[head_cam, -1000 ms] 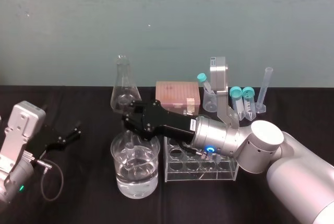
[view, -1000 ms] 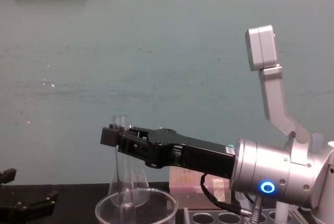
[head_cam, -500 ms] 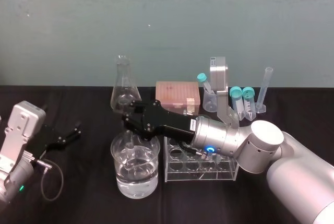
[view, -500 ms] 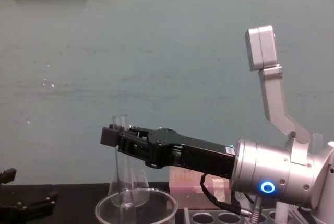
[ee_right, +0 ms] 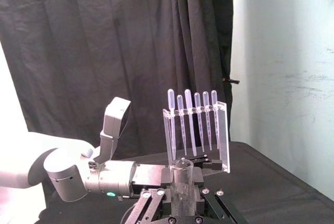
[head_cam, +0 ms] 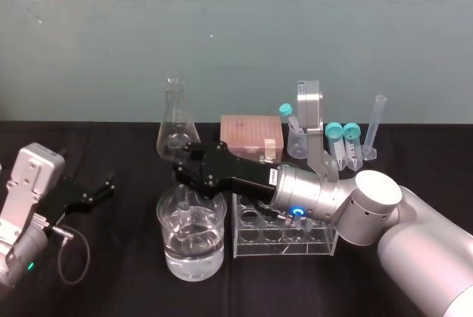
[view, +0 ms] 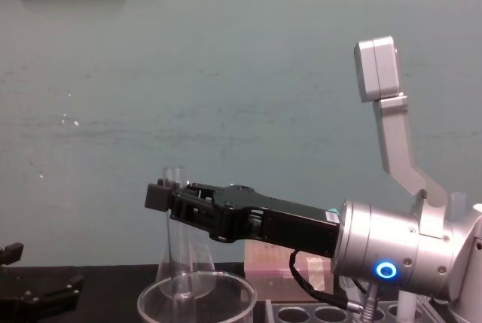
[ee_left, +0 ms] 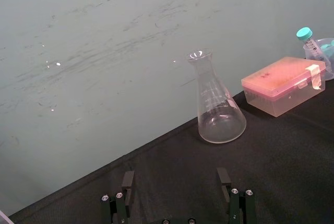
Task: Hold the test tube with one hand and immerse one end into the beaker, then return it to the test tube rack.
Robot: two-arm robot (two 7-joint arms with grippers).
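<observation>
Black table [head_cam: 126, 291], teal wall. Right gripper [head_cam: 189, 174] clamped on upright test tube [ee_right: 183, 179], lower end inside beaker [head_cam: 167, 237]; rack [head_cam: 284, 241] just beside, rightward. Left gripper [head_cam: 111, 184] parked far left, jaws apart.

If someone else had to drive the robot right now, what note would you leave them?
The right gripper is shut on the test tube, above the beaker.
The left gripper is open, holding nothing, low over the table on the left.
The test tube is upright with its lower end inside the beaker, which holds clear liquid. It is hard to tell whether the tip is wet.
The test tube rack stands just right of the beaker.
Done: tube picked up and brought to the beaker.
Left: confirm the dip, lift out, put the tube in a rack hole, let go.
</observation>
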